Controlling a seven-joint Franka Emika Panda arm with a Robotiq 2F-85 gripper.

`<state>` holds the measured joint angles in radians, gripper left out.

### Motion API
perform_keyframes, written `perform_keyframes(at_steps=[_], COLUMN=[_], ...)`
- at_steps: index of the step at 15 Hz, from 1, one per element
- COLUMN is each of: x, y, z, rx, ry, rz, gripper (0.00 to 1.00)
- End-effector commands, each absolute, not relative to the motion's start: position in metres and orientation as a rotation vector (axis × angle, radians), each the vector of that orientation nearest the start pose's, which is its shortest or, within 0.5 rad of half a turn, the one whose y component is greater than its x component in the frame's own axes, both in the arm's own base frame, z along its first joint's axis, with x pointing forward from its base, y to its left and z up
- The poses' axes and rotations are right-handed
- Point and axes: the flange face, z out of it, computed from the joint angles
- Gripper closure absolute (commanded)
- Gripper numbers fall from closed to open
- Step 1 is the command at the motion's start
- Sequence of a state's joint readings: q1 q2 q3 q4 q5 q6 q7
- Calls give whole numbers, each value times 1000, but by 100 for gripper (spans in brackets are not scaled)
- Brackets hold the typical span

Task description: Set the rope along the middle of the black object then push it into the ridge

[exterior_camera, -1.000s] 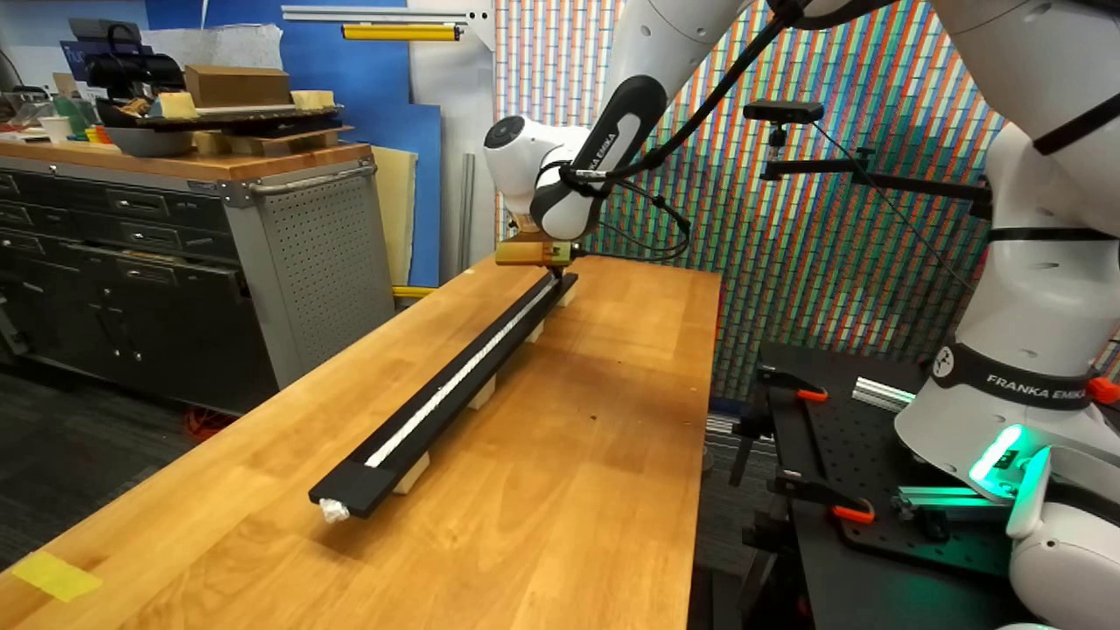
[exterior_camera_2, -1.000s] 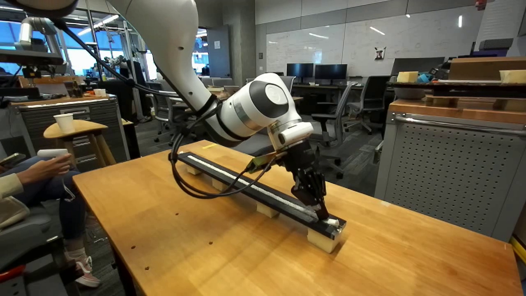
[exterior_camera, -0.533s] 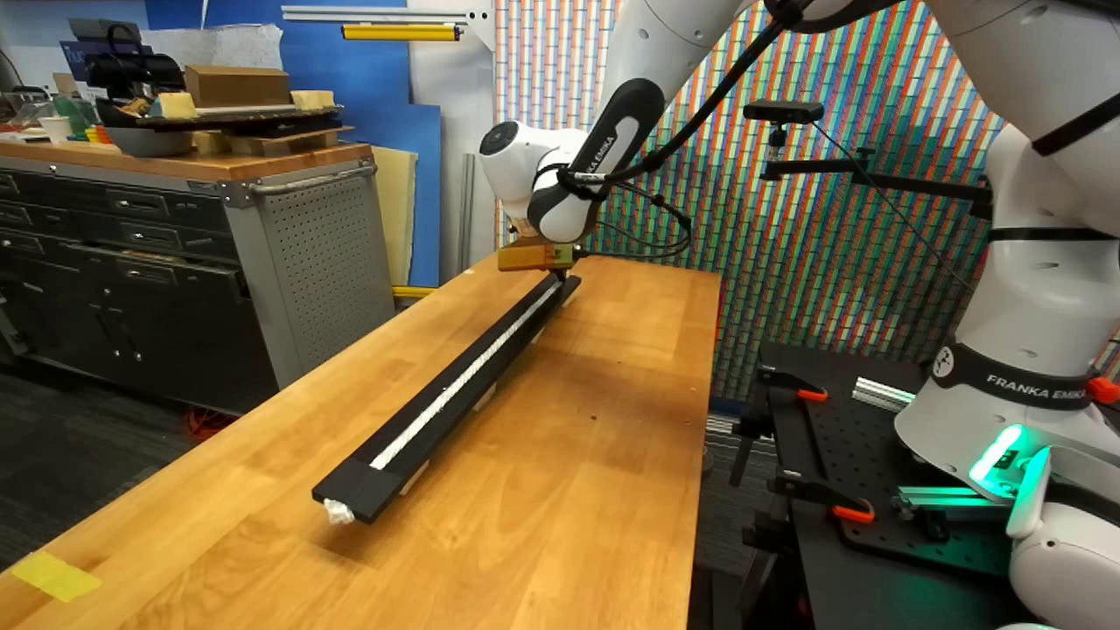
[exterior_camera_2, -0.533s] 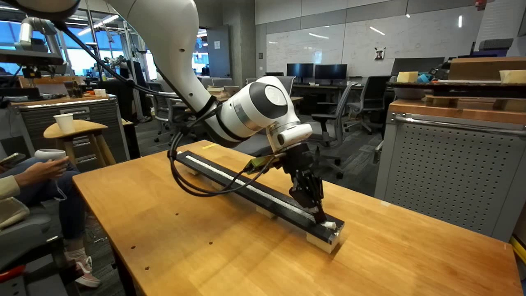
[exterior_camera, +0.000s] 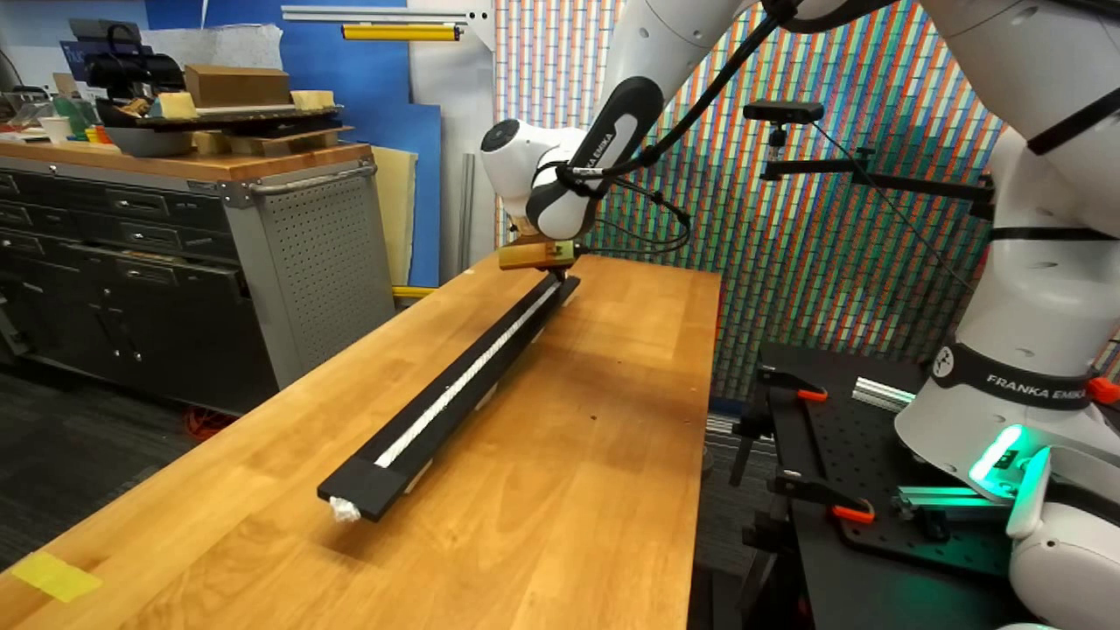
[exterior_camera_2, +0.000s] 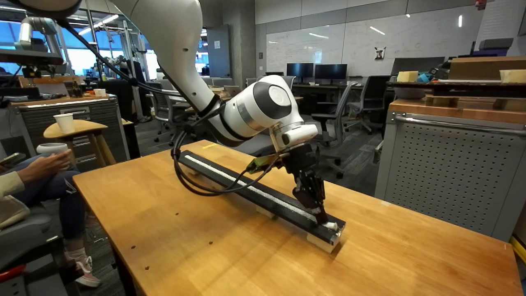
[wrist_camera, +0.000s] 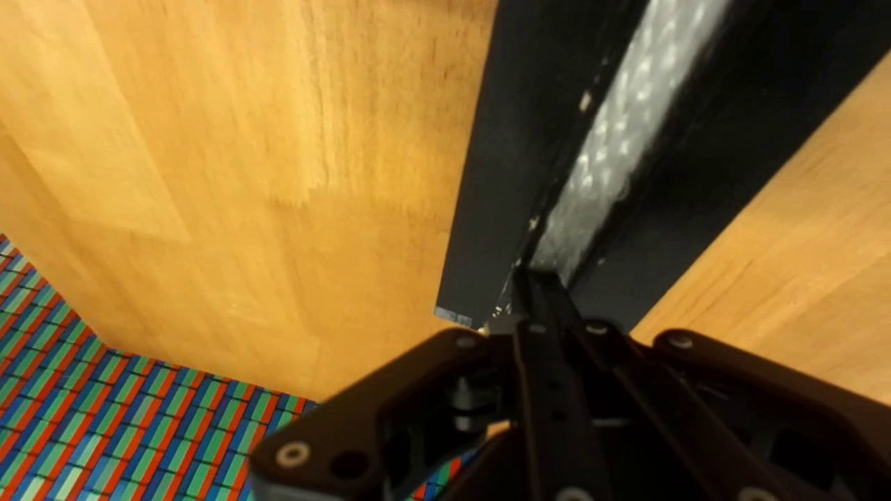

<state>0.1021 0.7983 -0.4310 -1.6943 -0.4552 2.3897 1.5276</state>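
The black bar (exterior_camera: 359, 479) lies along the wooden table and also shows in an exterior view (exterior_camera_2: 283, 212) and the wrist view (wrist_camera: 522, 139). The white rope (exterior_camera: 472, 368) runs lengthwise down its middle, in line with the ridge, in both exterior views (exterior_camera_2: 267, 195) and the wrist view (wrist_camera: 619, 136). White ends show at both ends of the bar. My gripper (exterior_camera_2: 321, 220) points down, tilted, with its fingertips at the rope near one bar end. In the wrist view the fingertips (wrist_camera: 539, 278) are together and cover part of the rope. The ridge under the rope is hidden.
Pale wooden blocks (exterior_camera_2: 322, 242) hold the bar above the table (exterior_camera: 569, 525). A cable hangs in a loop from the arm over the bar in an exterior view. A grey cabinet (exterior_camera_2: 448, 164) stands beyond the table edge. A person sits by the table.
The bar has shifted slightly sideways, so less of the blocks shows beside it. My gripper has moved a little with it, staying at the same bar end.
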Motion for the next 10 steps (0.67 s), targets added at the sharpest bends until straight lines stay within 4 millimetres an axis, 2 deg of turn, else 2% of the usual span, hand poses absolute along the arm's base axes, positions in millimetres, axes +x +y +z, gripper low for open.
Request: perform_keyframes(at_steps=[1,7,10], x=[647,642,641], y=[-198,-201,-208], z=[156,179,183], rx=[1983,1909,1853], ry=[-1671,-1732,-1785], rz=[383,488,542], gripper=[100,100,100])
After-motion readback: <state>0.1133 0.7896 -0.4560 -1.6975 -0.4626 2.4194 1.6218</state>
